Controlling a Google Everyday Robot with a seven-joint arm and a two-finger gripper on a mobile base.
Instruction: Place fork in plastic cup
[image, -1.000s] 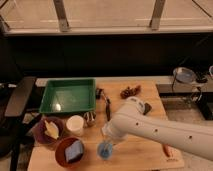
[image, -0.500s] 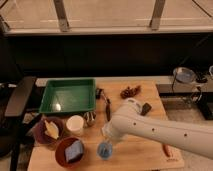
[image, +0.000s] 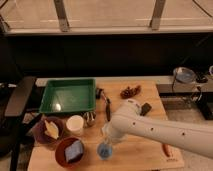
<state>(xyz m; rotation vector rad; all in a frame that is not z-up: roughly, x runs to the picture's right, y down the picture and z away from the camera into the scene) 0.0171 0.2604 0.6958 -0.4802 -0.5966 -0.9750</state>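
The blue translucent plastic cup (image: 104, 150) stands near the front edge of the wooden table (image: 140, 155), just right of the red bowl. My gripper (image: 108, 136) is at the end of the white arm (image: 150, 127) and hangs directly over the cup, close above its rim. The arm's wrist covers most of the gripper. The silver fork does not show; it is hidden or out of view.
A green tray (image: 68, 95) is at the back left. A black-handled utensil (image: 106, 104), a small metal cup (image: 90, 118), a cream cup (image: 75, 124), a brown bowl (image: 50, 131) and a red bowl (image: 72, 151) crowd the left. An orange carrot (image: 166, 149) lies right.
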